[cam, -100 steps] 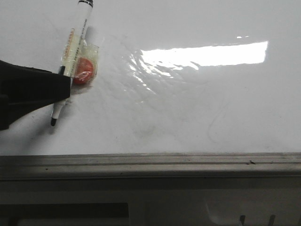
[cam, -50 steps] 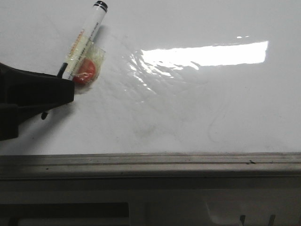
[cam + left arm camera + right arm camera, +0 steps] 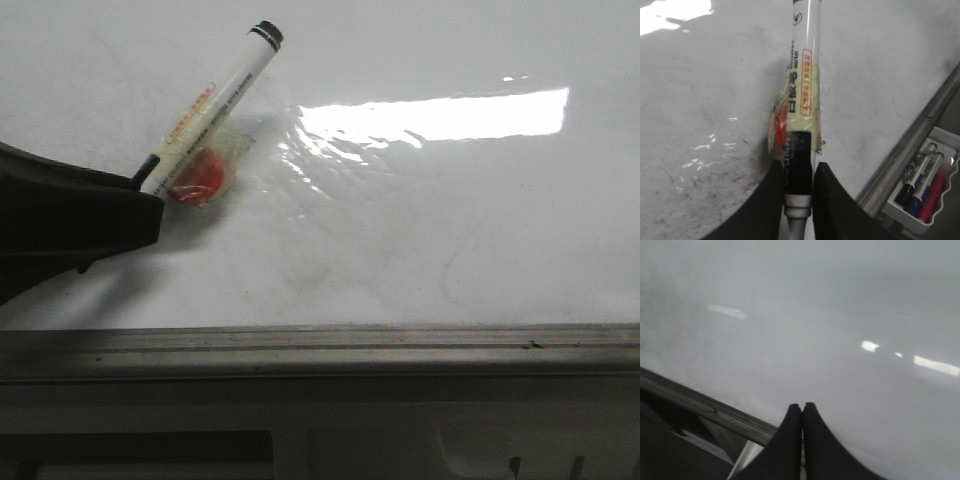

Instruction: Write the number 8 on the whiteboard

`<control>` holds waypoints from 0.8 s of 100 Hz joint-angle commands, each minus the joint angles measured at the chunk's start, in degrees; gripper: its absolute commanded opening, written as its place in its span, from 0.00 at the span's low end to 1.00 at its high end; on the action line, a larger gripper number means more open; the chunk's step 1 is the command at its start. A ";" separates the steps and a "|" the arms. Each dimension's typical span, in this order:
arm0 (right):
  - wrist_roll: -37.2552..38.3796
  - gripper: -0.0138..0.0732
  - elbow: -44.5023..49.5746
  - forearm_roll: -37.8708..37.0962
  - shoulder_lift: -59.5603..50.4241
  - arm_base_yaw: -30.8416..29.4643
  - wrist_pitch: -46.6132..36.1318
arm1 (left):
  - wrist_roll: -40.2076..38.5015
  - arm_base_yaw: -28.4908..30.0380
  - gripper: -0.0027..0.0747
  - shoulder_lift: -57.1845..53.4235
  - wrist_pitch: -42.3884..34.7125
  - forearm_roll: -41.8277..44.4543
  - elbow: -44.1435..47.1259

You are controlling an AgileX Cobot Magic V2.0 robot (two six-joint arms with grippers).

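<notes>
The whiteboard (image 3: 420, 230) is glossy white with glare and faint grey smudges. No black marker line of a number 8 shows on it in any view. My left gripper (image 3: 150, 205) comes in from the left and is shut on a white marker (image 3: 215, 100) with a black end cap, leaning up and to the right. A red piece under clear tape (image 3: 200, 178) sticks to its barrel. In the left wrist view the jaws (image 3: 799, 170) clamp the marker's black collar (image 3: 799, 160). The writing tip is hidden behind the fingers. My right gripper (image 3: 802, 407) is shut and empty over the board's edge.
A grey metal frame strip (image 3: 320, 345) runs along the board's near edge and shows in the right wrist view (image 3: 700, 407). A white tray (image 3: 927, 192) with several markers sits beyond the frame in the left wrist view. A bright glare band (image 3: 440, 115) lies mid-board.
The marker has tilted over to the right, its capped end swinging right and lower. Its tip, visible a second ago below the fingers, has moved left behind the left gripper.
</notes>
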 commanded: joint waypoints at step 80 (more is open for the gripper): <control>-0.79 0.54 -21.42 2.15 33.54 31.63 -20.51 | -0.46 -0.23 0.01 -7.00 -9.46 23.40 -1.71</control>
